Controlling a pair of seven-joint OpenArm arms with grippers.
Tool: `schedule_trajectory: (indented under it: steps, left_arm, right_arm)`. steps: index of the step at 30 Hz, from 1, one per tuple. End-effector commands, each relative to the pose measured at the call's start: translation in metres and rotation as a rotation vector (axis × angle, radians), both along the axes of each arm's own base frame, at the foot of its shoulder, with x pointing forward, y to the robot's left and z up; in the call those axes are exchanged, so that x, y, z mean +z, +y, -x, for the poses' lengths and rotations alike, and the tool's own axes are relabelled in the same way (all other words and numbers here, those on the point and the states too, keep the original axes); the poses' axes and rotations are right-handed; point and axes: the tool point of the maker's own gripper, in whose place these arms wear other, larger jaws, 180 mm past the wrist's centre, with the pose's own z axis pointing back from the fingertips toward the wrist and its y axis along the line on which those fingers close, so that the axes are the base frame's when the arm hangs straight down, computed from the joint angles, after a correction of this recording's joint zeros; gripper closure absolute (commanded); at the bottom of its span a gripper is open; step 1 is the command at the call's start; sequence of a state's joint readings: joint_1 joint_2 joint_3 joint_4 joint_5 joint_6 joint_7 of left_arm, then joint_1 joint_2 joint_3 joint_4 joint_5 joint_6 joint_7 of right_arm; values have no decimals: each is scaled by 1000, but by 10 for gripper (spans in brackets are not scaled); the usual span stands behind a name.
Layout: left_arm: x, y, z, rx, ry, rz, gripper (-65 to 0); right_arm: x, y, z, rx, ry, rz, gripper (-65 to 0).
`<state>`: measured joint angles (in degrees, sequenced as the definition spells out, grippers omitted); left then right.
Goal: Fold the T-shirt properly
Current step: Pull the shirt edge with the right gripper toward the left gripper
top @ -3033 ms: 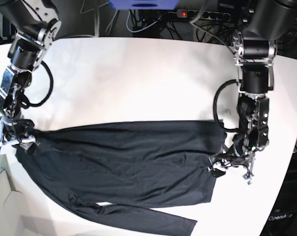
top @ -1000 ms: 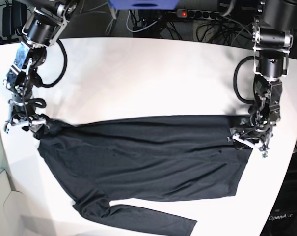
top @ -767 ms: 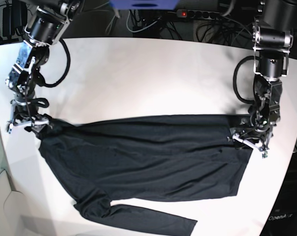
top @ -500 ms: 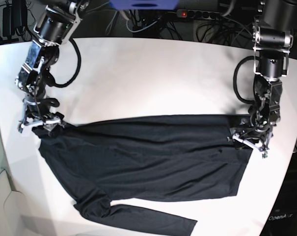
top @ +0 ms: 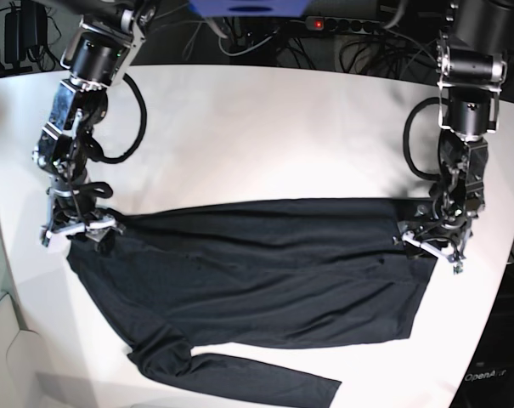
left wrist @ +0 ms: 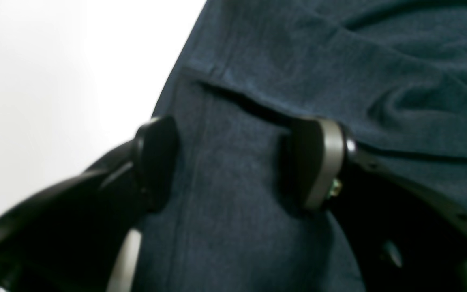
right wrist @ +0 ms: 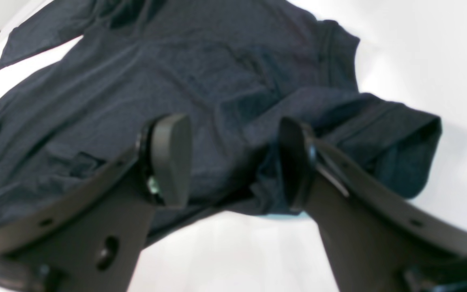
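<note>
The dark T-shirt point(top: 257, 272) lies spread across the white table point(top: 265, 127), with one long sleeve point(top: 240, 378) trailing along the front edge. My left gripper point(top: 428, 242) is at the shirt's right edge. In the left wrist view it point(left wrist: 233, 162) is open, and the shirt's fabric and a seam point(left wrist: 258, 61) lie flat between its fingers. My right gripper point(top: 76, 229) is at the shirt's left top corner. In the right wrist view it point(right wrist: 229, 158) is open above the shirt point(right wrist: 136, 73), with a bunched fold point(right wrist: 387, 138) just to the right of its fingers.
Cables and a power strip with a red light point(top: 324, 23) run behind the table's far edge. A blue object point(top: 248, 7) sits at the top centre. The table's rounded edges drop off at left and right. White table surface shows beyond the shirt.
My right arm has moved a little inward along the shirt's left corner. My left arm and the shirt's right side have moved outward.
</note>
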<state>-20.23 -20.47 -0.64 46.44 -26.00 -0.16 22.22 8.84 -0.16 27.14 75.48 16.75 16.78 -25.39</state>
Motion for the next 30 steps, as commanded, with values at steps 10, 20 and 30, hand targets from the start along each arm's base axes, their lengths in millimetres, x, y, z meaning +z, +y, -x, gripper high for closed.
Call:
schedule_trajectory:
  steps: [10, 20, 30]
  left_arm:
    - [6, -3, -1, -7, 18, 12, -431]
    - [12, -7, -5, -16, -1, 11, -431]
    - [12, -7, -4, -16, 1, 11, -431]
  right_arm:
    - [19, 12, -15, 3, -71, -23, -313]
    - [17, 21, -16, 7, -71, -43, -312]
    - [-5, 25, -24, 16, -16, -85, -218]
